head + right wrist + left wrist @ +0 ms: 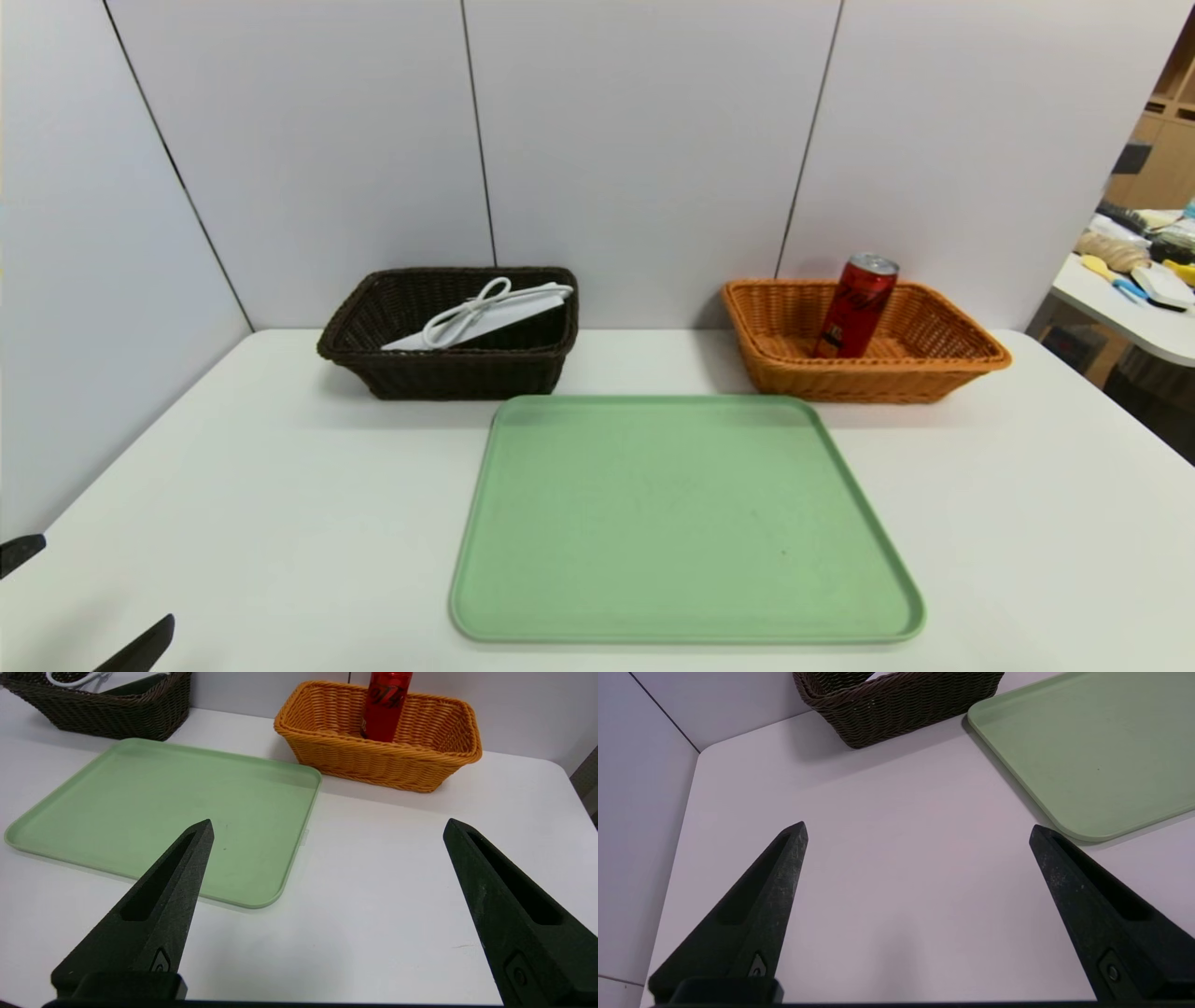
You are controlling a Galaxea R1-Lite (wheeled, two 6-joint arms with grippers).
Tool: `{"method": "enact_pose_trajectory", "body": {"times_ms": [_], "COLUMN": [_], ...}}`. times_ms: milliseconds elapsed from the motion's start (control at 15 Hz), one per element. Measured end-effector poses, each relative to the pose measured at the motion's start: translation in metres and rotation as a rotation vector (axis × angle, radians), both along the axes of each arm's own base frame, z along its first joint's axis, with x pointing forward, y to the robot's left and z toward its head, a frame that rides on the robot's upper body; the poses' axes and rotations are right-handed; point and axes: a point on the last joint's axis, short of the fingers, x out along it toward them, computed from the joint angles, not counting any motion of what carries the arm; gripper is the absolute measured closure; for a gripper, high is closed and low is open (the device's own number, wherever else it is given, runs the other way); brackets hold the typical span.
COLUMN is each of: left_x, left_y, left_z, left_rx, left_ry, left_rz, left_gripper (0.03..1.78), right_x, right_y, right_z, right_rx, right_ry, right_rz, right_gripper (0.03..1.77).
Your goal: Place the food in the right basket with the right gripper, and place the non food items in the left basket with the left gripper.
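Note:
The food, a slim red can [854,308], leans inside the right basket [934,378], the orange wicker one; both show in the right wrist view, can [385,707] and basket [373,760]. A non food item, the white power strip [495,317] with its bundled cord, lies tilted in the left basket [448,378], which is dark brown. My left gripper [89,597] is open high above the table's near left corner, over bare table [919,830]. The right gripper [329,823] is open over bare table, right of the tray's near corner.
A pale green tray [681,523] with nothing on it lies mid-table in front of both baskets. Grey wall panels stand behind and along the left side. A cluttered second table [1139,280] is at the far right.

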Motion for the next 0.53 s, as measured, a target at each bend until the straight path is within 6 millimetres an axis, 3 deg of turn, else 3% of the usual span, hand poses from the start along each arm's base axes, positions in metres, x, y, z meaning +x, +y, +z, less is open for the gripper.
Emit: {"method": "enact_pose_trajectory", "body": {"times_ms": [533], "left_x": [-0.029], "left_y": [-0.002], "left_z": [-0.018], "left_rx": [-0.031], "left_ry": [0.036], "left_rz": [-0.067], "left_gripper": [0.12], "right_x": [-0.034], "right_y": [0.005], "right_z": [-0.020], "right_rx": [0.003], "right_ry": [0.020], "right_rz": [0.099], "right_gripper": [0.11]}}
